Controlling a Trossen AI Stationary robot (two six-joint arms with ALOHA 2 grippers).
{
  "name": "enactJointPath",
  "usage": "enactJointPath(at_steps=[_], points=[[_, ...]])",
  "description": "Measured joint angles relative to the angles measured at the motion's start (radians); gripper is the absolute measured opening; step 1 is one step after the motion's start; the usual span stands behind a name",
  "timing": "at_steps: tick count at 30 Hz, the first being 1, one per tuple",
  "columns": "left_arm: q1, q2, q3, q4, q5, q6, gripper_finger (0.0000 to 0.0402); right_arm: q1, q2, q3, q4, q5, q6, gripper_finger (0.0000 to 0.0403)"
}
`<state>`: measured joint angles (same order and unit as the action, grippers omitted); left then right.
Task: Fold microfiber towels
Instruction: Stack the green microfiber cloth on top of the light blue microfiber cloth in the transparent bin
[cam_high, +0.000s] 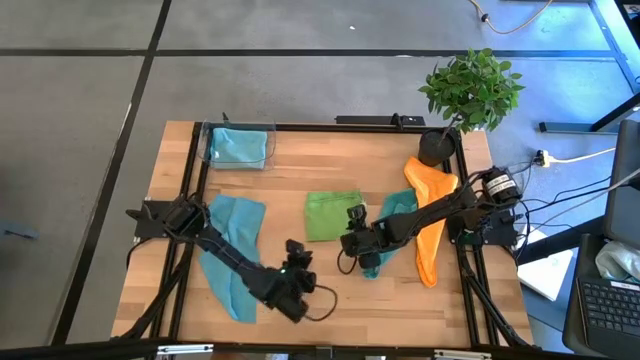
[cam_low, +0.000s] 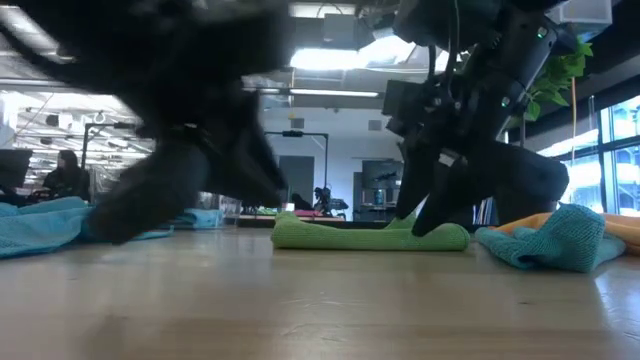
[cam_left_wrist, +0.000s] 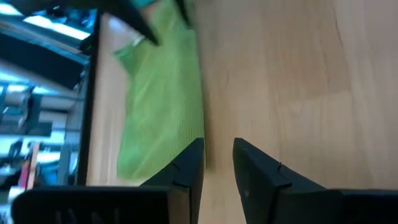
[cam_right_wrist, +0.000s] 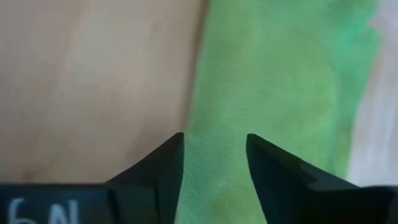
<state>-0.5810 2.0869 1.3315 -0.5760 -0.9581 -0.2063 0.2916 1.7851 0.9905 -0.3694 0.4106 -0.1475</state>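
Observation:
A lime green towel (cam_high: 333, 215) lies folded flat at the table's middle; it also shows in the low view (cam_low: 350, 235). My right gripper (cam_high: 352, 228) is open, pointing down over the towel's near right part (cam_right_wrist: 214, 149). My left gripper (cam_high: 298, 250) is open by a narrow gap (cam_left_wrist: 219, 149). It hangs over bare wood just near of the green towel, empty. A light blue towel (cam_high: 232, 255) lies spread at the left, partly under the left arm. A teal towel (cam_high: 392, 222) and an orange towel (cam_high: 432, 215) lie crumpled at the right, under the right arm. My right gripper's open fingers (cam_right_wrist: 168, 158) point down at the green towel's near right end (cam_low: 445, 236), one at the towel's edge and one over the cloth. I cannot tell whether the tips touch the cloth. The towel lies flat on the table.
A clear container (cam_high: 238, 147) holding another light blue towel stands at the far left corner. A potted plant (cam_high: 468, 90) stands at the far right corner. Bare wood (cam_high: 400, 295) lies along the near edge. A person sits in the room far behind (cam_low: 65, 175).

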Motion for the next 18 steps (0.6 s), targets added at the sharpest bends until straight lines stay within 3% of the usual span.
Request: enactJointPath(at_steps=[5,9,18], points=[[0.112,0.0,0.0,0.074,0.183,0.205,0.0088,0.031,-0.036,0.0,-0.095,0.014,0.093,0.0191],[0.193,0.0,0.0,0.086,0.251,0.285,0.0094,0.073,-0.056,0.0,-0.186,0.016,0.179,0.0181],[0.291,-0.005,0.004,0.088,0.417,0.308,0.0093,0.155,-0.057,0.0,-0.233,0.034,0.248,0.015]])
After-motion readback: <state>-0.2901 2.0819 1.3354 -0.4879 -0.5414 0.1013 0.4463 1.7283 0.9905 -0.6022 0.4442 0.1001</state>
